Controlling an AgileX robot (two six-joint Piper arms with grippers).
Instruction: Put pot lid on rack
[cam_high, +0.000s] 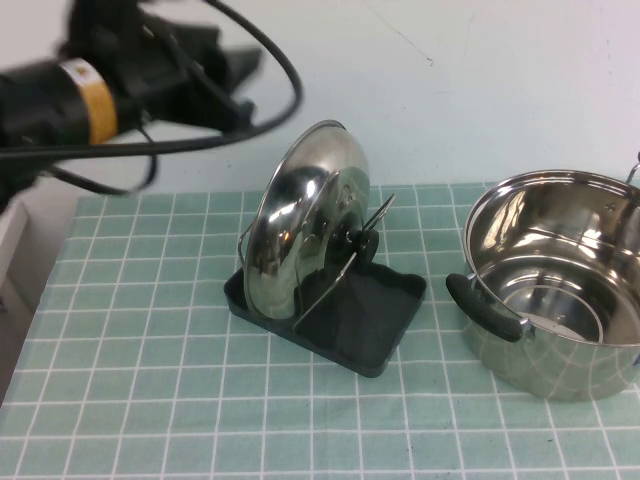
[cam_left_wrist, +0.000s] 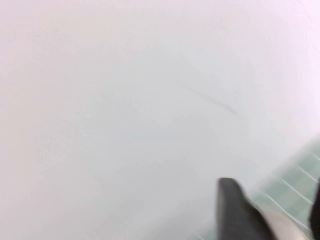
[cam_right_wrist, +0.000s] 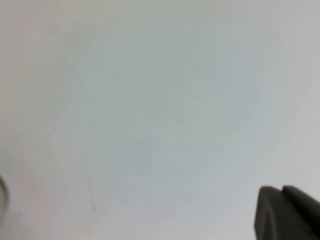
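Observation:
The shiny steel pot lid (cam_high: 290, 230) stands on edge in the rack (cam_high: 375, 315), leaning between its wire loops, with its black knob (cam_high: 362, 243) facing the pot. The rack is a dark plastic tray on the green checked mat. My left gripper (cam_high: 235, 85) hovers high at the back left, well clear of the lid. In the left wrist view the left gripper (cam_left_wrist: 277, 220) is open and empty, facing the white wall. In the right wrist view my right gripper (cam_right_wrist: 282, 192) has its fingertips together and also faces the wall. It is out of the high view.
A deep steel pot (cam_high: 560, 290) with black side handles stands right of the rack. The green checked mat (cam_high: 150, 350) covers the table. A white wall rises behind. The left arm's black cable (cam_high: 270, 110) loops above the mat's back left.

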